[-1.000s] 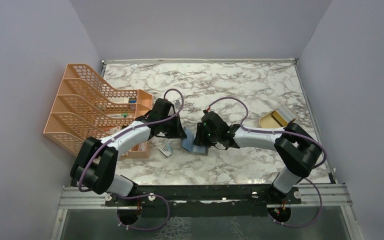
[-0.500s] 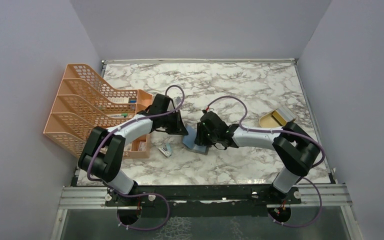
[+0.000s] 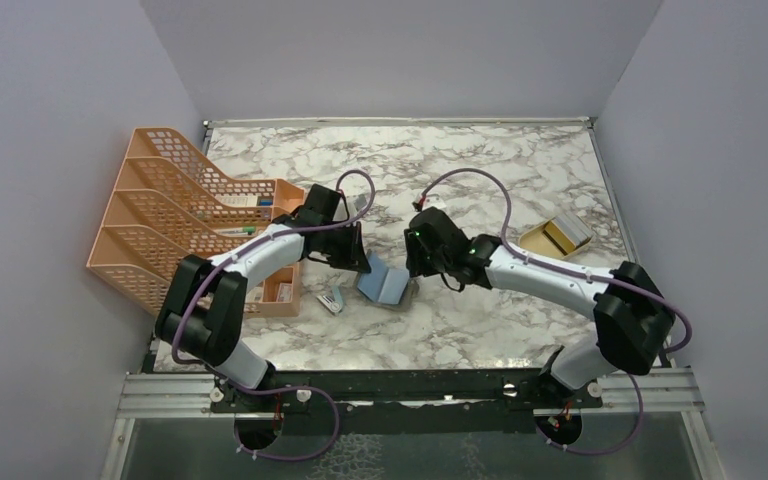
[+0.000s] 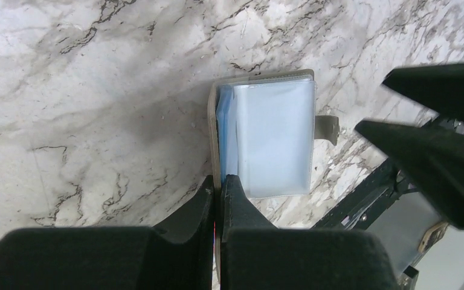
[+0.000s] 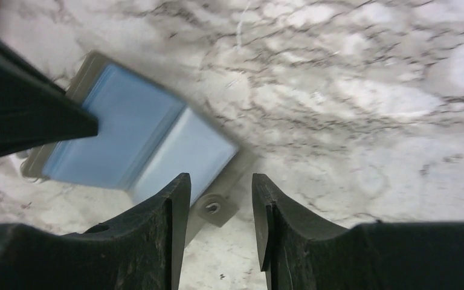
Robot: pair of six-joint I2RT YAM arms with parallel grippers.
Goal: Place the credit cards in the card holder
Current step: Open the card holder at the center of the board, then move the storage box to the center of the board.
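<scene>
The card holder (image 3: 385, 287) lies open on the marble, light blue inside with a grey cover. My left gripper (image 3: 359, 263) is shut on the edge of its left cover; in the left wrist view that grey edge sits pinched at my left gripper (image 4: 219, 181), with the holder's clear pockets (image 4: 272, 139) beyond. My right gripper (image 3: 417, 262) hovers open at the holder's right side. In the right wrist view my right gripper (image 5: 220, 181) has only the snap tab (image 5: 212, 208) showing below the gap, beside the card holder (image 5: 127, 145). A tan-gold credit card (image 3: 560, 238) lies far right.
The credit card rests in a shallow tan tray (image 3: 532, 244) near the right table edge. An orange mesh file rack (image 3: 175, 215) stands at the left, close to my left arm. A small striped item (image 3: 332, 299) lies on the table beside the rack.
My right gripper has pulled up from over the card holder and slightly to the right, and its elbow has swung right. The left gripper has stayed shut on the cover.
</scene>
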